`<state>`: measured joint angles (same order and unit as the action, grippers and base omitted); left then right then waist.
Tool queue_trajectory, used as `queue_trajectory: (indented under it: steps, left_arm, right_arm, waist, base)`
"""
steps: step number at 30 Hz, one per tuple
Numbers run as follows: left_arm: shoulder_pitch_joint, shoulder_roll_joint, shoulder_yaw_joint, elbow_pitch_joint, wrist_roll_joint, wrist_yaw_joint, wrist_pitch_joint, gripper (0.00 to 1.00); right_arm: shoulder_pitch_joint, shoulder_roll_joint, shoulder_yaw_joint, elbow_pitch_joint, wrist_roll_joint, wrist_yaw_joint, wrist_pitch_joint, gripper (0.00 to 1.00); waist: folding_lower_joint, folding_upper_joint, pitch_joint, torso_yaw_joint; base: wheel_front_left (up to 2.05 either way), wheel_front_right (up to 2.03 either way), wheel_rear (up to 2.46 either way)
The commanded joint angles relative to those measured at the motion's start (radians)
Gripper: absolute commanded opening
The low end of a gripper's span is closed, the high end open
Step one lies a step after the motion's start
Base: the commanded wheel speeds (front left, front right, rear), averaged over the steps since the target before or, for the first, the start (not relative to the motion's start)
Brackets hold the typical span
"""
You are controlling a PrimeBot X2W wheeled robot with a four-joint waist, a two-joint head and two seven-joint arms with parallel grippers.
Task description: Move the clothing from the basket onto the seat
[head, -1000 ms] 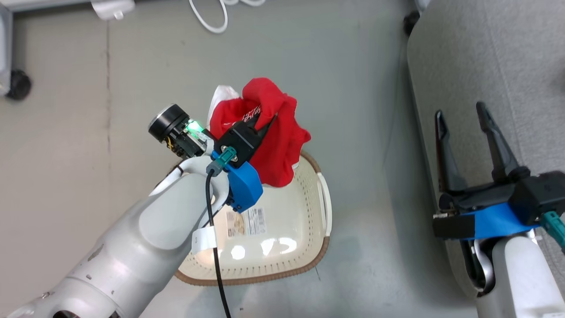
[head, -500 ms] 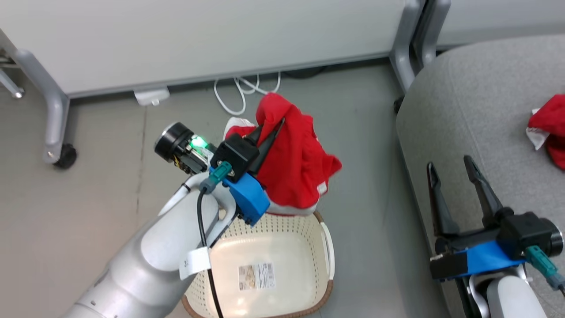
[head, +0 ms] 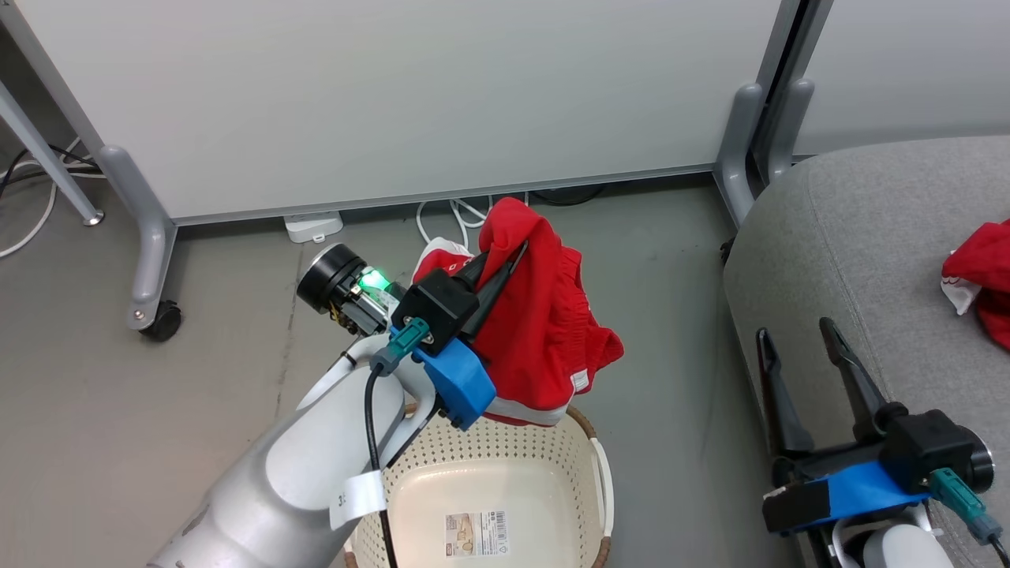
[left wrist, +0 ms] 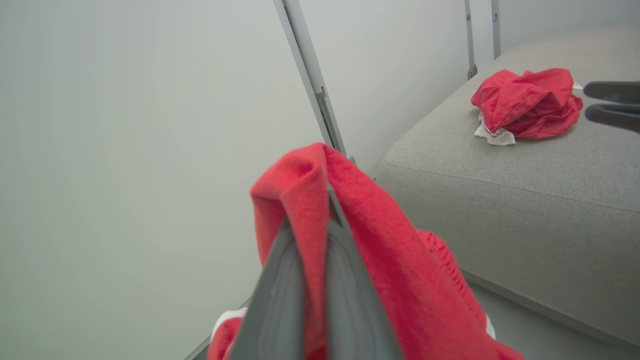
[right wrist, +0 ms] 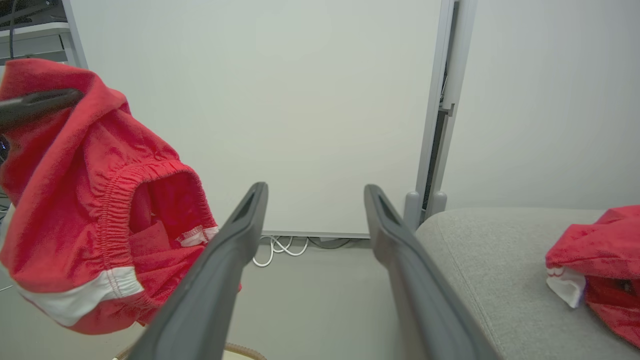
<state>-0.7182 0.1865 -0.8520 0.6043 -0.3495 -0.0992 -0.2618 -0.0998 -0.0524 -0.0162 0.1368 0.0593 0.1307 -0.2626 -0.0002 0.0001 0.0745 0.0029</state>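
My left gripper [head: 517,251] is shut on a red garment with white trim [head: 544,339], holding it in the air above the far rim of the cream basket [head: 588,465]. In the left wrist view the cloth [left wrist: 390,250] drapes over my closed left gripper [left wrist: 310,210]. A second red garment [head: 982,276] lies crumpled on the grey seat [head: 860,237] to the right. My right gripper [head: 794,331] stands open and empty by the seat's near edge. The right wrist view shows that gripper [right wrist: 315,189], the hanging garment [right wrist: 75,200] and the seat [right wrist: 480,260].
White partition panels [head: 410,95] on grey feet stand behind the basket, one foot with a caster [head: 162,322]. White cables [head: 454,217] and a small white box [head: 314,226] lie at the wall's base. Grey floor separates basket and seat.
The head camera has tilted up, bringing the partition and second red garment into view. My left gripper has carried the red garment higher, clear of the basket. The right gripper stays open.
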Motion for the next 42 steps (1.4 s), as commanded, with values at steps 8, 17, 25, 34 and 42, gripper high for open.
queue_trajectory:
  steps: [8,17,25,34,42]
  left_arm:
    - [-0.011,-0.011,0.022,-0.007,0.025,-0.008,-0.005,0.00]
    - [-0.033,-0.027,0.021,-0.007,0.045,-0.014,-0.005,0.00]
    - [-0.060,-0.057,0.008,-0.008,0.066,-0.022,-0.005,0.00]
    - [-0.089,-0.086,0.000,-0.025,0.078,-0.025,-0.005,0.00]
    - [-0.099,-0.105,-0.003,-0.053,0.079,-0.030,-0.005,0.00]
  right_arm:
    - [-0.071,0.003,0.130,-0.013,0.024,0.000,-0.003,1.00]
    - [-0.195,0.002,0.284,0.037,0.064,0.000,-0.003,1.00]
    - [-0.309,0.002,0.367,0.145,0.083,0.000,-0.003,1.00]
    - [-0.435,0.001,0.400,0.324,0.033,0.000,-0.003,1.00]
    - [-0.513,0.001,0.421,0.465,0.026,0.000,-0.003,0.00]
  waist:
    - [0.0002,-0.0001,0.013,0.001]
    - [0.0002,-0.0001,0.044,0.013]
    - [0.0002,-0.0001,0.083,0.044]
    - [0.0002,-0.0001,0.116,0.072]
    - [0.0002,-0.0001,0.124,0.094]
  base:
    - [0.00,0.00,0.00]
    - [0.00,0.00,0.00]
    - [0.00,0.00,0.00]
    - [0.00,0.00,0.00]
    - [0.00,0.00,0.00]
